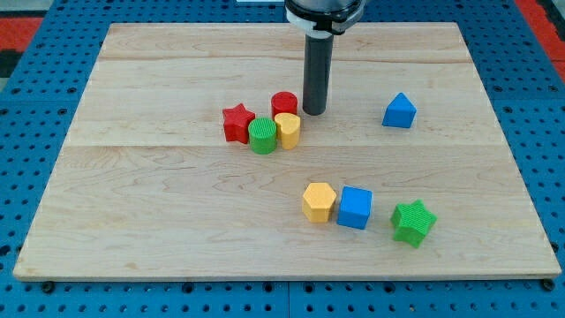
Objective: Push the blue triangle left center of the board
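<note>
The blue triangle (399, 111) sits on the wooden board (177, 212) at the upper right. My tip (314, 111) is down on the board well to the left of it, with bare wood between them. The tip stands just right of the red cylinder (283, 102) and the yellow block (287, 130), close to them; I cannot tell if it touches them.
A red star (237, 123) and a green cylinder (262, 136) huddle with the red cylinder and yellow block left of centre. A yellow hexagon (319, 201), a blue cube (355, 208) and a green star (413, 222) lie in a row at the lower right.
</note>
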Tool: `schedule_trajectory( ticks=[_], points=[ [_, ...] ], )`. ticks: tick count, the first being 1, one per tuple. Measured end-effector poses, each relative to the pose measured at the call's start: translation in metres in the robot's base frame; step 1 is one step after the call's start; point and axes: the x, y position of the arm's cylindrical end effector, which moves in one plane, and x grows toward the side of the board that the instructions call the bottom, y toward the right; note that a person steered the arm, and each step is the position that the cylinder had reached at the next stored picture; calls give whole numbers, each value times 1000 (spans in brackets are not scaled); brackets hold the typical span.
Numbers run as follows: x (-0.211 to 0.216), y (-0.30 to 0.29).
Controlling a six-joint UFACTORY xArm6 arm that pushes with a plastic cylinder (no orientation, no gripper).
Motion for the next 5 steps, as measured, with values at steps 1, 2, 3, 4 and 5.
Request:
schedule_trajectory(
  ticks=[1, 2, 3, 4, 5],
  points=[
    [-19, -28],
    [-11, -50],
    [-10, -31],
    [9, 63],
    [60, 104]
  ],
)
